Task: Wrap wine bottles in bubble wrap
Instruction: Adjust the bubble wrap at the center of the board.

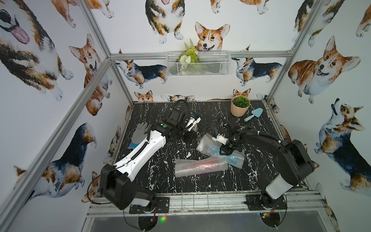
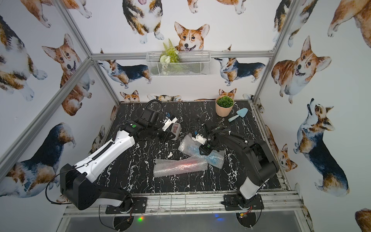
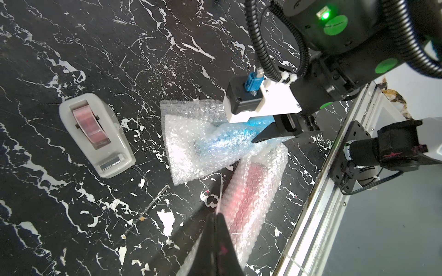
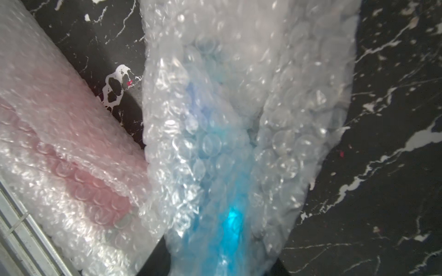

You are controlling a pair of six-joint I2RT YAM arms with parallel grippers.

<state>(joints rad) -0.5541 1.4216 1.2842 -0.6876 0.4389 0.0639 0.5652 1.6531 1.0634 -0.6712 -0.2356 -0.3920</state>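
Red-pink translucent glass bottle [image 1: 200, 163] lies rolled in clear bubbled plastic sheet [image 1: 180, 170], front centre of table. Blue translucent glass bottle [image 1: 212, 149] just behind, touching; second bubbled sheet [image 1: 204, 140] loose, flared. Right gripper [image 1: 225, 151] pinches its waist. Left gripper [image 3: 216, 213] closed, beside grey tape dispenser [image 3: 95, 133]. Securing apparently remains.

The left arm [image 1: 144, 148] stretches far out, away from its base. The left gripper [image 3: 216, 215] has its jaws pressed tight together. The right arm [image 1: 267, 144] bends in toward the middle. The right gripper [image 1: 225, 151] points down, and its jaws squeeze the middle of the wrapped blue bottle [image 1: 212, 149].
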